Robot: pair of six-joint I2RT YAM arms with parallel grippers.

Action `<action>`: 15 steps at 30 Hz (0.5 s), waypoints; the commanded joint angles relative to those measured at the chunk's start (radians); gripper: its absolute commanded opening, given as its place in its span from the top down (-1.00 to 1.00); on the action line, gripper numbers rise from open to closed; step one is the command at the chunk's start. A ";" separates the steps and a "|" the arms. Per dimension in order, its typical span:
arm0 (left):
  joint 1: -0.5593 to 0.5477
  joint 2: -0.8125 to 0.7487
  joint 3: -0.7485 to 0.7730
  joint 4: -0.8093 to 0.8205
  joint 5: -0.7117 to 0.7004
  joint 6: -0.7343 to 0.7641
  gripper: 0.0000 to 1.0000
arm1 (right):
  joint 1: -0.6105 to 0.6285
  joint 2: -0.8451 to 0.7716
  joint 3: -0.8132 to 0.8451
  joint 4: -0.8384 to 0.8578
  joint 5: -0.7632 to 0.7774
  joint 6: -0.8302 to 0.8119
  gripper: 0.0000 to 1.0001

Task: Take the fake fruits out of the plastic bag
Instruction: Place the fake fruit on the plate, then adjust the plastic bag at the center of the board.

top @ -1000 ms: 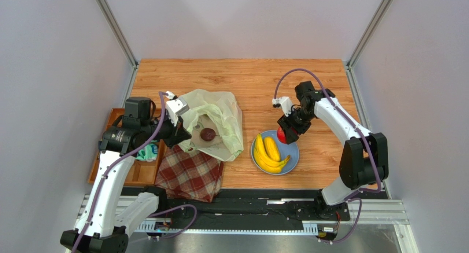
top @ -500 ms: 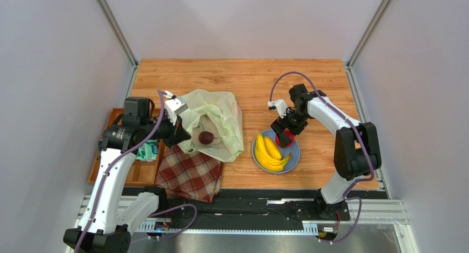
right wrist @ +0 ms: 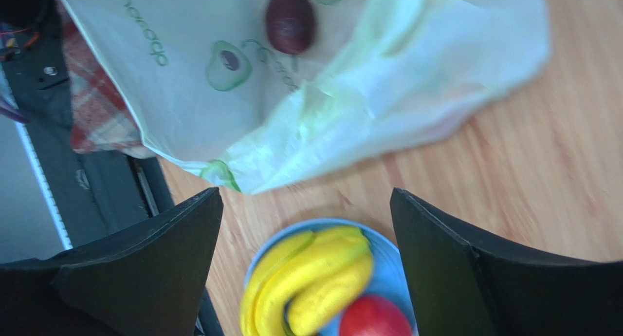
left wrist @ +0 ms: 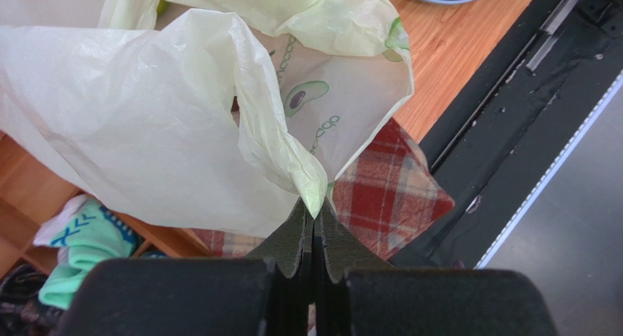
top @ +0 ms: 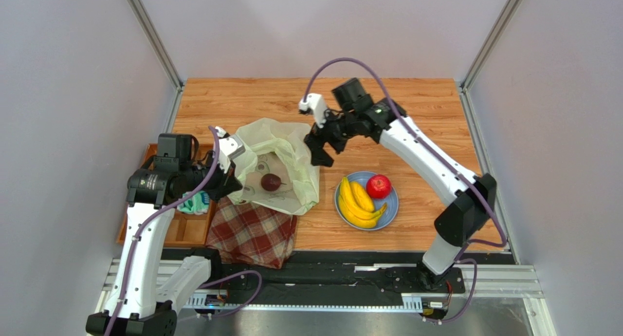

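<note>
From above, the plastic bag (top: 292,150) lies crumpled with its mouth lifted on the left, and every other thing can be placed from it. The left gripper (top: 234,181) sits at the bag's left rim, jaws pressed together on a fold of the film. One dark purple fruit (top: 271,181) rests inside the bag, near that pinch. The right gripper (top: 320,153) hovers over the bag's right edge with its jaws spread and nothing between them. Just right of the bag stands the blue plate (top: 393,204), carrying the banana bunch (top: 354,201) and a red fruit (top: 379,185). A red plaid cloth (top: 252,232) lies under the bag's near edge.

The left wrist view confirms the grip: the two fingers meet on a thin twisted tip of film, with the bag billowing up beyond it (only a small tag of plastic is caught).

The right wrist view looks down between wide-open fingers (right wrist: 139,266) at the bag's lower edge, the purple fruit farther in, the plate nearer. Whether more fruits hide in the folds, I cannot tell.

The next step is probably a reach in for the purple fruit. The risks: the slim pinch may slip and let the mouth collapse over the fruit; the right fingers may gather film with the fruit and drag the whole bag toward the plate; and the smooth round fruit may roll deeper when nudged
</note>
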 commanded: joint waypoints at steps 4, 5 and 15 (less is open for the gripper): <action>0.030 -0.044 0.064 -0.126 -0.014 0.107 1.00 | 0.122 0.241 0.113 0.129 -0.069 0.173 -0.75; 0.030 -0.049 0.075 -0.134 -0.026 0.113 1.00 | 0.139 0.289 0.146 0.141 -0.062 0.184 -0.77; 0.030 -0.109 0.055 -0.275 -0.055 0.156 1.00 | 0.262 0.629 0.428 0.206 0.006 0.287 -0.99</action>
